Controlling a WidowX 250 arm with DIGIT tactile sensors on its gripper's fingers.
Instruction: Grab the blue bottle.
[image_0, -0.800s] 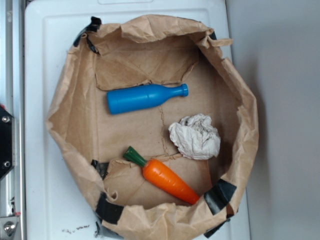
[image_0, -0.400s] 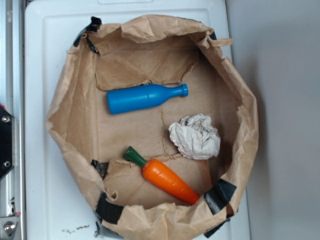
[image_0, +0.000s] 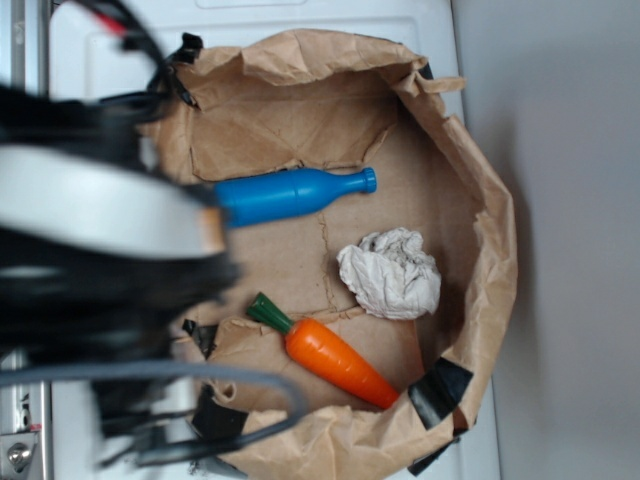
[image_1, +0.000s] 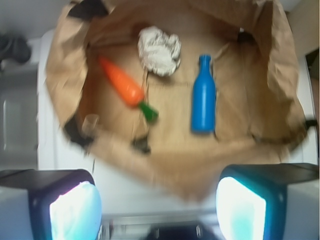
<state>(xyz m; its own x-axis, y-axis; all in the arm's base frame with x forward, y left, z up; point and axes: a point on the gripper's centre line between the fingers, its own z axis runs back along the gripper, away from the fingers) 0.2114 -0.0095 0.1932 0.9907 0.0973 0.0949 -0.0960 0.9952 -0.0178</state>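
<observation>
1. Paper bag (image_0: 480, 200), brown and crumpled, sits open on a white tray (image_0: 90, 60). I look down into it from above.
2. I see the blue bottle (image_0: 290, 194) lying flat on its side on the floor of the bag, near the top of the outside view. Its thin neck points right.
3. In my wrist view, the blue bottle (image_1: 203, 95) is in the right half of the bag, with its neck pointing up and away from me.
4. An orange carrot (image_0: 330, 357) with a green top lies on the bag floor too, well apart from the bottle.
5. A white ball of scrunched paper (image_0: 390, 272) sits between the bottle and the carrot, off to the right side.
6. Black tape (image_0: 440, 390) sticks to the bag's rim in a few spots.
7. My robot arm (image_0: 100, 270) is a big blurry dark shape on the left of the outside view. It hides the fat end of the bottle.
8. My gripper (image_1: 157, 202) shows at the bottom of the wrist view. Its two fingers (image_1: 75, 207) stand wide apart, one in each bottom corner.
9. The fingers hold nothing. They are over the near edge of the bag and touch neither the bottle nor anything else.
10. The wrist picture is a bit blurry, so I cannot see small details.
</observation>
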